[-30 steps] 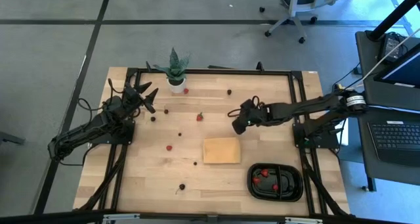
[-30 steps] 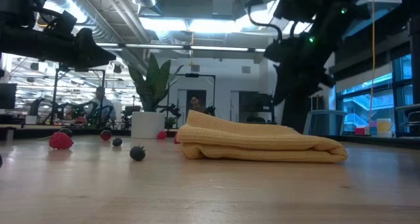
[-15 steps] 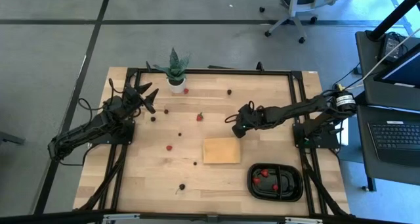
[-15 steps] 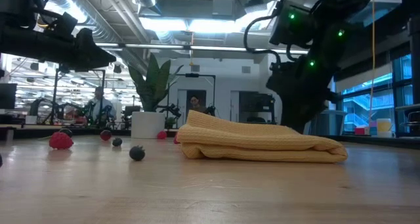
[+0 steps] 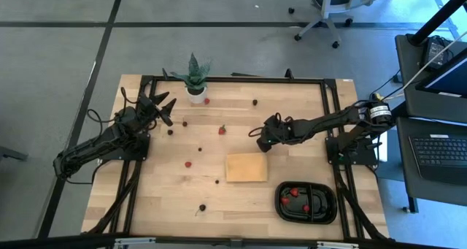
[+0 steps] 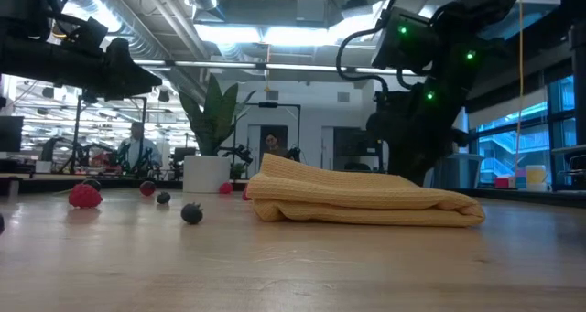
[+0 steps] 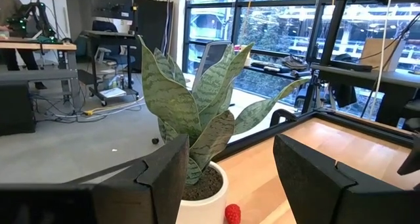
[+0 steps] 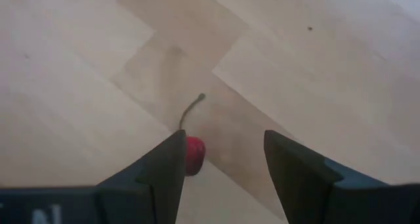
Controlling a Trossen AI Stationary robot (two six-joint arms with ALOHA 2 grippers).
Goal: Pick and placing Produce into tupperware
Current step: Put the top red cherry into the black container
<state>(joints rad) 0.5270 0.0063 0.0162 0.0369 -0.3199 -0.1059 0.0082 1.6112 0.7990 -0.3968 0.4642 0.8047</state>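
The wooden table carried the tan pad at its middle and the black two-compartment tray near the front right corner, with a few red berries already in it, while other berries lay scattered toward the potted plant. Over the last second the right gripper had slid a little further left and lower, its fingers spread around a stemmed red cherry, so a grasp looked imminent. The left gripper had stayed by the plant, fingers apart and empty.

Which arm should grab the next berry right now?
Right. The right gripper hangs open over the table's middle, and its wrist view shows a stemmed red berry between its fingers. The left gripper waits open by the potted plant, aimed past it.
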